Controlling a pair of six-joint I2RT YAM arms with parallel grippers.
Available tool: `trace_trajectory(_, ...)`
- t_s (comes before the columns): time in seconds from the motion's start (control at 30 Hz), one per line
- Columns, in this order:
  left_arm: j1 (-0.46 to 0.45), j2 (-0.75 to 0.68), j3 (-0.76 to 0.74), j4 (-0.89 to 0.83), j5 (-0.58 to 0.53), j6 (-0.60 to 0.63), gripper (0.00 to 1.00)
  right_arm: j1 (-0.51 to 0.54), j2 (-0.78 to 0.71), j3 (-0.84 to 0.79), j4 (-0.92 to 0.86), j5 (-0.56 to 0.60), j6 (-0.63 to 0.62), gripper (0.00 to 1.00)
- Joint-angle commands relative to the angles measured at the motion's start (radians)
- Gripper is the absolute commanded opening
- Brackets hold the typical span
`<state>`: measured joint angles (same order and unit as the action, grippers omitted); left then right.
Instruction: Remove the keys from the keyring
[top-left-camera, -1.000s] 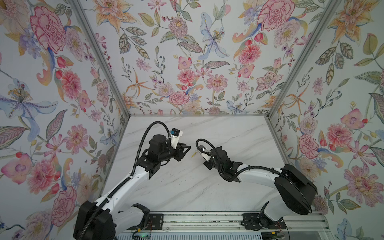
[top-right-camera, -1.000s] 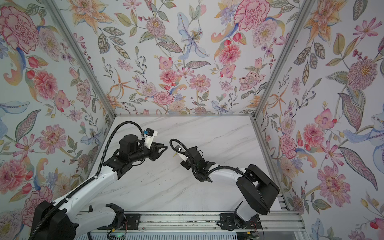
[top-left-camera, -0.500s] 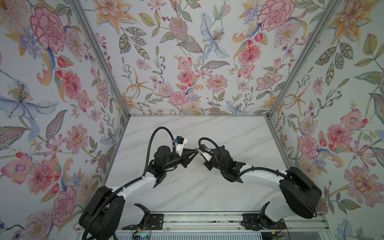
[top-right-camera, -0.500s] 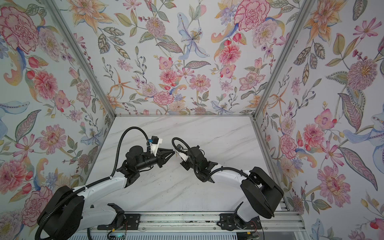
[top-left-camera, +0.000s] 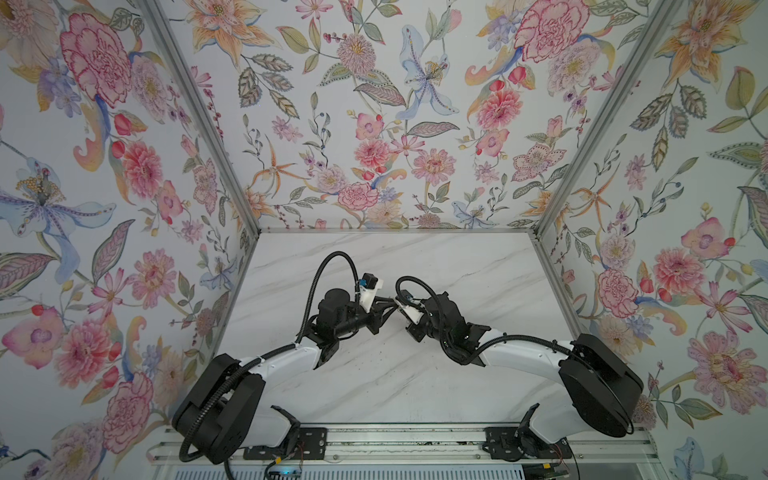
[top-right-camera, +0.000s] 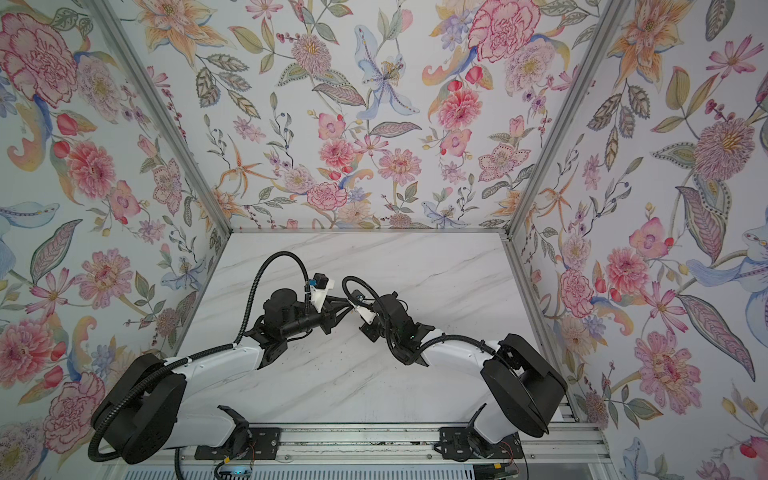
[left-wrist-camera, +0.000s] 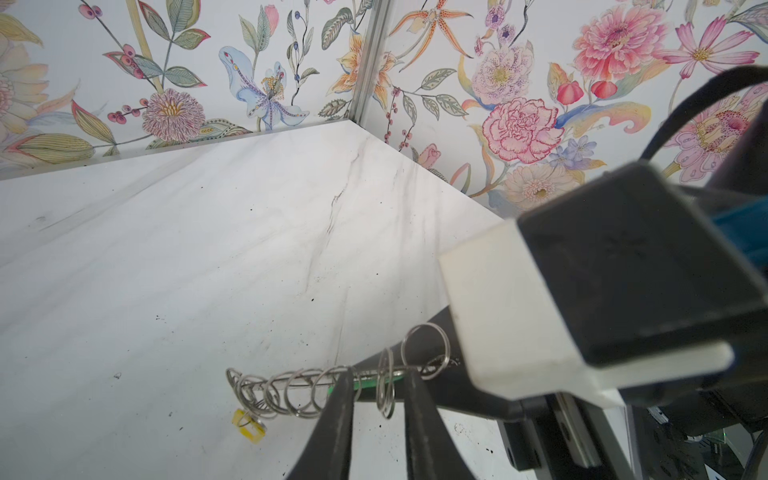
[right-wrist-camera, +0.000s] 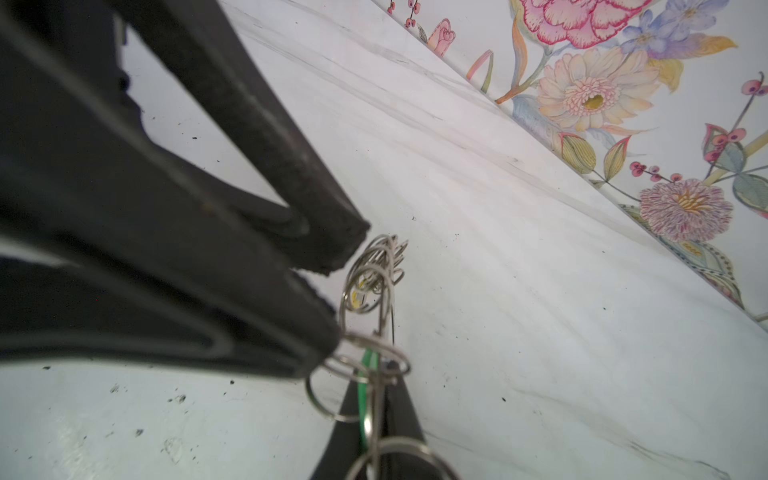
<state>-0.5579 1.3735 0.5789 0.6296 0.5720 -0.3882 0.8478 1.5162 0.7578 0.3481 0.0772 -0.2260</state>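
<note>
"Any writing on those tags?"

"None I can read; they're too small. One green tag (left-wrist-camera: 370, 381), one yellow tag (left-wrist-camera: 248, 424), both on the keyring (left-wrist-camera: 286, 379)."

"And the room?"

"A white marbled counter (top-left-camera: 457, 270) peppered with dark specks. It's boxed in by flowered wallpaper (top-left-camera: 374, 124), with aluminium posts (top-left-camera: 203, 124) at the corners and a rail (top-left-camera: 395, 440) along the front."

"Where's the ring?"

"Over mid-counter, where the left arm (top-left-camera: 286, 361) meets the right arm (top-left-camera: 523, 353). In both top views it's too small to make out. The left wrist view shows it edge-on, fringed with wire loops, the yellow tag dangling from the end away from the right arm. The right wrist view looks along it, loops stacked one behind another."

"The fingers?"

"The right fingers (right-wrist-camera: 405, 428) are clenched on the rim, with green showing between them. The left fingers (left-wrist-camera: 336, 415) stand either side of a wire loop with a gap between them. Whether they're pinching it or only straddling it, I can't tell."
</note>
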Motion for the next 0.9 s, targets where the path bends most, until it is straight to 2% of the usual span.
trace_trajectory(0.0, -0.011, 0.023, 0.029, 0.024, 0.017, 0.019, 0.23, 0.007, -0.021, 0.024, 0.014, -0.013, 0.009, 0.00)
trace_trajectory(0.13, -0.009, 0.032, 0.033, 0.018, 0.017, 0.024, 0.23, 0.010, -0.023, 0.025, 0.014, -0.014, 0.009, 0.00)
trace_trajectory(0.27, -0.010, 0.034, 0.042, 0.009, 0.017, 0.026, 0.17, 0.011, -0.024, 0.024, 0.015, -0.013, 0.010, 0.00)
trace_trajectory(0.6, -0.021, 0.082, 0.055, -0.006, 0.045, 0.006, 0.16, 0.010, -0.012, 0.031, 0.020, -0.004, 0.024, 0.00)
trace_trajectory(0.77, -0.022, 0.068, 0.060, -0.044, 0.021, 0.024, 0.00, 0.010, -0.009, 0.030, 0.019, -0.002, 0.022, 0.00)
trace_trajectory(0.87, -0.022, 0.051, 0.066, -0.067, 0.006, 0.040, 0.00, 0.010, -0.005, 0.030, 0.017, -0.002, 0.021, 0.00)
